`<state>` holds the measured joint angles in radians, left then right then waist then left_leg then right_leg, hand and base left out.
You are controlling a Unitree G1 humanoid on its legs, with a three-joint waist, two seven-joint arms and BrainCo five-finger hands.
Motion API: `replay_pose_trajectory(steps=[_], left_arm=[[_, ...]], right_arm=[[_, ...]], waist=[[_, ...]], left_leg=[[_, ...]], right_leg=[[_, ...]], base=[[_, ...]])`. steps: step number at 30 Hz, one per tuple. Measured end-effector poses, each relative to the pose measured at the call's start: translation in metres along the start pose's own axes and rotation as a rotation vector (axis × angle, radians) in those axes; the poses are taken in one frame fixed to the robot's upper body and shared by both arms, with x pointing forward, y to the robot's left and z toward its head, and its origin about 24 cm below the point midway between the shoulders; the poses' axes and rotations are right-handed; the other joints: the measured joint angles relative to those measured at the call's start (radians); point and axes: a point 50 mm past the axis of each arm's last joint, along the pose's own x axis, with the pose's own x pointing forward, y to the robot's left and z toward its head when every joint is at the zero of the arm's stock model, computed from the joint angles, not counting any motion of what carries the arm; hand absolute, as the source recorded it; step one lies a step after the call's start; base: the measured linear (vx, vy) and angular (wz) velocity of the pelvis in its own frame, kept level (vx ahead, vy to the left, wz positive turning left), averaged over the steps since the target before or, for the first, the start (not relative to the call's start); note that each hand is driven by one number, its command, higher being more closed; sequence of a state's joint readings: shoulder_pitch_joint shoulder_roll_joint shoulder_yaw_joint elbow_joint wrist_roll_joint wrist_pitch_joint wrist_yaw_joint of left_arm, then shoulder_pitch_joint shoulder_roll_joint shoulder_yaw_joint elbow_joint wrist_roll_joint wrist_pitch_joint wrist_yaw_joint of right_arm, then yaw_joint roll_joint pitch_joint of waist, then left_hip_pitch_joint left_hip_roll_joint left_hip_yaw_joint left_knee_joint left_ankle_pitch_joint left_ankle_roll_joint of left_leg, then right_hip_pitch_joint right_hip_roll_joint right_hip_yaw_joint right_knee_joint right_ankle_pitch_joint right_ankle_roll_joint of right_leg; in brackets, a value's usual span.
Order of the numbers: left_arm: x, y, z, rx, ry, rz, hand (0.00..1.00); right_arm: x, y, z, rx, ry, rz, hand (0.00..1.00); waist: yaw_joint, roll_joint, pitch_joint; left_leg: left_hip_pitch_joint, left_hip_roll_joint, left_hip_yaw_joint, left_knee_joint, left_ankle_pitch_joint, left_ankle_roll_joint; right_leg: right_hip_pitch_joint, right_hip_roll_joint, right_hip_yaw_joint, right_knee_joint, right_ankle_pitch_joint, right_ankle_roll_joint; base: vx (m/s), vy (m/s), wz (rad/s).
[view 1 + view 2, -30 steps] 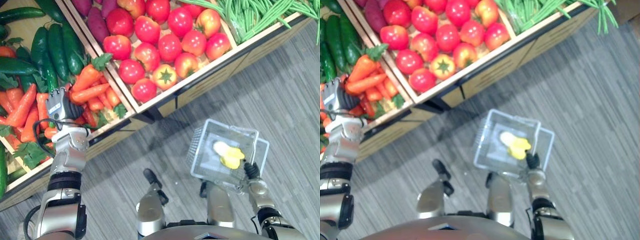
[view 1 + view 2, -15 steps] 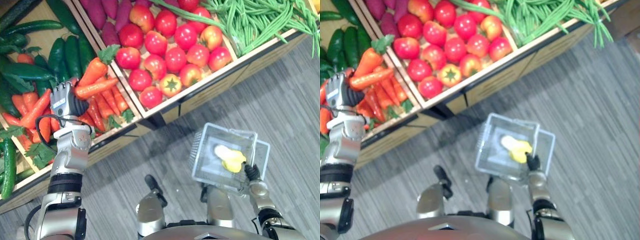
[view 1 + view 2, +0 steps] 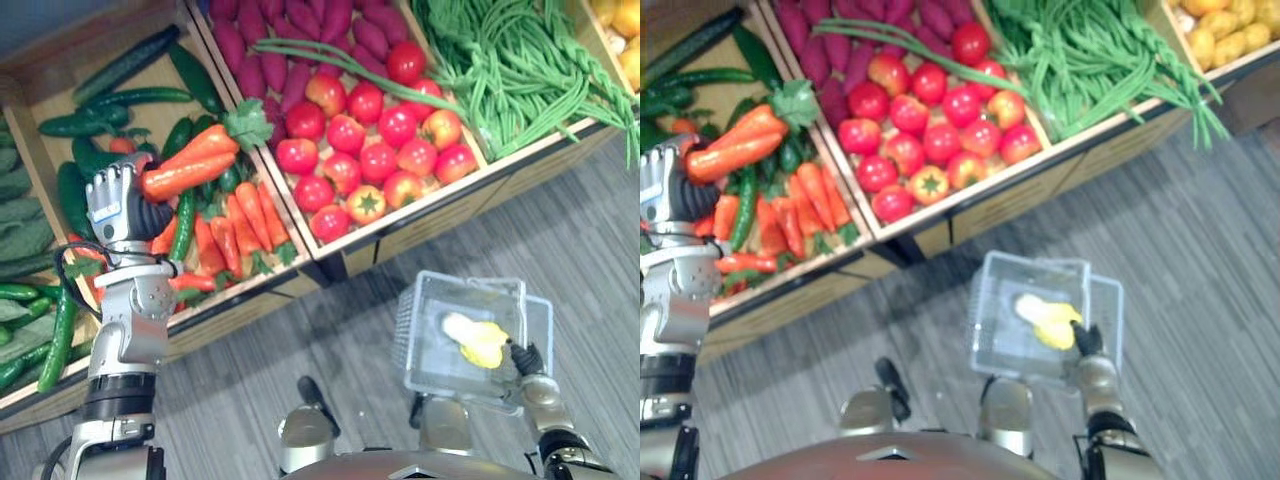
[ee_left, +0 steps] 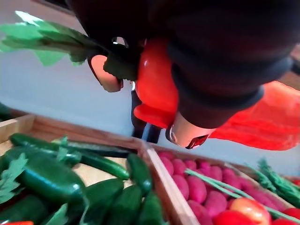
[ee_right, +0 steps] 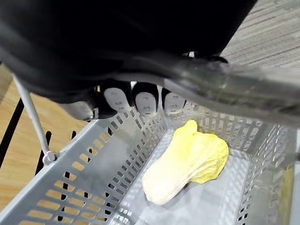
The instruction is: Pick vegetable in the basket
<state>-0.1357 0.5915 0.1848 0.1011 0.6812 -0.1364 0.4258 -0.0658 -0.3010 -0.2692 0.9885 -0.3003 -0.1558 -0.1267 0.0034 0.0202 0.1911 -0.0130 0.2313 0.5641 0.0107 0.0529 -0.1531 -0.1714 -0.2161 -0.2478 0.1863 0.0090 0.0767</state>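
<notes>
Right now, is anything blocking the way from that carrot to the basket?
Nothing visible. The left hand holds the carrot raised; the basket, hanging from the right hand, is open-topped, with one yellow cabbage inside.

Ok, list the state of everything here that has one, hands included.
left hand: shut on the carrot.
carrot: gripped, held in the air.
right hand: shut on the basket's handle.
basket: held up, upright, one item inside.
cabbage: lying loose on the basket floor.
</notes>
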Motion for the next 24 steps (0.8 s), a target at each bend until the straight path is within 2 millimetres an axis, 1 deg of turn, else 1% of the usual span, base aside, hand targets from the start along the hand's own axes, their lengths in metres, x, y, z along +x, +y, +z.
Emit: replay_pose_trajectory(steps=[2, 3, 4, 5, 6, 7, 8, 9, 10, 11, 12, 13, 14, 15, 17, 19, 20, 22, 23, 24], left_arm=[[-0.004, 0.003, 0.008, -0.018, -0.050, -0.010, 1.00], [-0.006, 0.003, 0.014, -0.035, -0.083, -0.019, 1.00], [-0.008, 0.003, 0.021, -0.052, -0.126, -0.037, 1.00], [-0.009, 0.002, 0.026, -0.061, -0.148, -0.044, 1.00], [-0.008, 0.005, 0.032, -0.062, -0.191, -0.051, 1.00], [-0.007, 0.007, 0.038, -0.063, -0.242, -0.070, 1.00], [-0.012, 0.004, 0.046, -0.108, -0.280, -0.102, 1.00], [-0.015, 0.001, 0.056, -0.135, -0.332, -0.132, 1.00], [-0.018, -0.001, 0.064, -0.154, -0.375, -0.157, 1.00], [-0.022, -0.003, 0.075, -0.179, -0.437, -0.186, 1.00], [-0.023, -0.002, 0.081, -0.188, -0.473, -0.197, 1.00], [-0.025, 0.002, 0.089, -0.215, -0.536, -0.217, 1.00], [-0.025, 0.005, 0.095, -0.226, -0.579, -0.230, 1.00], [-0.027, 0.004, 0.101, -0.252, -0.615, -0.258, 1.00], [-0.034, -0.002, 0.107, -0.284, -0.643, -0.322, 1.00], [-0.044, -0.007, 0.125, -0.330, -0.725, -0.388, 1.00], [-0.046, -0.007, 0.131, -0.356, -0.748, -0.398, 1.00], [-0.051, -0.005, 0.156, -0.427, -0.859, -0.417, 1.00], [-0.052, -0.004, 0.162, -0.442, -0.887, -0.416, 1.00], [-0.053, -0.001, 0.172, -0.474, -0.935, -0.413, 1.00]], right_arm=[[0.001, -0.013, 0.000, -0.041, -0.010, -0.019, 1.00], [0.003, -0.024, 0.002, -0.063, -0.023, -0.040, 1.00], [0.004, -0.036, 0.006, -0.097, -0.040, -0.060, 1.00], [0.005, -0.043, 0.008, -0.124, -0.047, -0.072, 1.00], [0.006, -0.052, 0.012, -0.146, -0.064, -0.084, 1.00], [0.005, -0.059, 0.014, -0.172, -0.080, -0.093, 1.00], [0.007, -0.077, 0.022, -0.229, -0.108, -0.121, 1.00], [0.008, -0.090, 0.031, -0.281, -0.137, -0.137, 1.00], [0.008, -0.099, 0.040, -0.328, -0.166, -0.146, 1.00], [0.008, -0.111, 0.047, -0.385, -0.184, -0.164, 1.00], [0.007, -0.117, 0.051, -0.410, -0.194, -0.173, 1.00], [0.007, -0.124, 0.060, -0.476, -0.217, -0.184, 1.00], [0.007, -0.125, 0.066, -0.512, -0.234, -0.179, 1.00], [0.007, -0.124, 0.071, -0.556, -0.258, -0.162, 1.00], [0.006, -0.120, 0.082, -0.627, -0.301, -0.141, 1.00], [0.002, -0.114, 0.101, -0.704, -0.388, -0.113, 1.00], [0.001, -0.113, 0.105, -0.727, -0.409, -0.111, 1.00], [-0.006, -0.105, 0.123, -0.776, -0.500, -0.099, 1.00], [-0.008, -0.103, 0.128, -0.791, -0.530, -0.092, 1.00], [-0.012, -0.098, 0.137, -0.814, -0.590, -0.078, 1.00]], waist=[[-0.002, 0.000, -0.006], [-0.005, 0.004, -0.009], [-0.009, 0.014, -0.010], [-0.010, 0.019, -0.017], [-0.019, 0.004, -0.028], [-0.038, -0.023, -0.041], [-0.043, 0.001, -0.051], [-0.049, 0.014, -0.051], [-0.054, 0.021, -0.049], [-0.060, 0.025, -0.051], [-0.060, 0.036, -0.056], [-0.060, 0.056, -0.064], [-0.062, 0.049, -0.062], [-0.063, 0.036, -0.062], [-0.073, 0.024, -0.062], [-0.075, 0.024, -0.062], [-0.075, 0.023, -0.062], [-0.075, 0.022, -0.061], [-0.074, 0.022, -0.061], [-0.073, 0.021, -0.060]], left_leg=[[0.023, 0.000, 0.006, 0.000, 0.000, 0.000], [0.041, 0.003, 0.011, 0.000, 0.000, 0.000], [0.058, 0.018, 0.018, 0.001, 0.001, 0.001], [0.065, 0.023, 0.027, 0.000, 0.000, 0.000], [0.069, 0.012, 0.042, 0.004, 0.000, -0.001], [0.070, -0.012, 0.056, 0.019, -0.016, -0.019], [0.078, 0.010, 0.073, 0.050, -0.049, -0.030], [0.082, 0.028, 0.094, 0.098, -0.062, -0.040], [0.086, 0.035, 0.110, 0.117, -0.078, -0.047], [0.107, 0.032, 0.114, 0.097, -0.106, -0.051], [0.119, 0.028, 0.118, 0.074, -0.107, -0.050], [0.155, 0.018, 0.169, 0.049, -0.112, -0.048], [0.176, 0.006, 0.193, 0.040, -0.112, -0.047], [0.196, -0.002, 0.224, 0.043, -0.112, -0.047], [0.214, -0.015, 0.259, 0.045, -0.117, -0.052], [0.245, -0.011, 0.340, 0.063, -0.155, -0.058], [0.247, -0.009, 0.358, 0.070, -0.164, -0.060], [0.264, 0.000, 0.423, 0.101, -0.196, -0.066], [0.268, 0.005, 0.442, 0.113, -0.205, -0.067], [0.268, 0.014, 0.473, 0.135, -0.219, -0.071]], right_leg=[[-0.001, -0.001, 0.024, 0.025, 0.000, 0.000], [-0.016, -0.001, 0.042, 0.073, 0.000, 0.000], [-0.072, -0.001, 0.062, 0.159, -0.015, 0.013], [-0.080, 0.011, 0.075, 0.121, -0.058, 0.037], [-0.062, 0.022, 0.095, -0.036, -0.004, 0.054], [-0.051, 0.015, 0.093, -0.111, 0.078, 0.044], [-0.035, 0.032, 0.105, -0.148, 0.073, 0.042], [-0.030, 0.043, 0.133, -0.154, 0.073, 0.042], [-0.018, 0.045, 0.152, -0.153, 0.073, 0.042], [-0.011, 0.056, 0.177, -0.150, 0.073, 0.042], [-0.010, 0.064, 0.194, -0.149, 0.073, 0.042], [-0.008, 0.078, 0.225, -0.148, 0.073, 0.042], [-0.009, 0.079, 0.247, -0.145, 0.075, 0.045], [-0.009, 0.074, 0.272, -0.144, 0.080, 0.053], [-0.009, 0.073, 0.303, -0.141, 0.085, 0.060], [-0.015, 0.086, 0.344, -0.136, 0.091, 0.070], [-0.018, 0.089, 0.353, -0.137, 0.093, 0.074], [-0.021, 0.102, 0.381, -0.140, 0.097, 0.080], [-0.024, 0.107, 0.390, -0.140, 0.098, 0.081], [-0.037, 0.115, 0.405, -0.138, 0.100, 0.084]], base=[[0.07, 0.034, -0.20], [0.05, -0.013, -0.34], [0.04, -0.039, -0.40], [0.02, -0.066, -0.41], [0.05, -0.107, -0.19], [0.09, -0.128, -0.41], [0.11, -0.120, -0.59], [0.08, -0.069, -0.82], [0.03, -0.044, -0.73], [-0.02, -0.028, -0.61], [-0.06, 0.014, -0.81], [-0.07, 0.067, -0.76], [-0.10, 0.080, -0.79], [-0.09, 0.057, -0.54], [-0.11, 0.035, -0.49], [-0.15, 0.051, -0.60], [-0.15, 0.013, -0.56], [-0.15, -0.012, -0.52], [-0.16, -0.039, -0.56], [-0.19, -0.062, -0.52]])
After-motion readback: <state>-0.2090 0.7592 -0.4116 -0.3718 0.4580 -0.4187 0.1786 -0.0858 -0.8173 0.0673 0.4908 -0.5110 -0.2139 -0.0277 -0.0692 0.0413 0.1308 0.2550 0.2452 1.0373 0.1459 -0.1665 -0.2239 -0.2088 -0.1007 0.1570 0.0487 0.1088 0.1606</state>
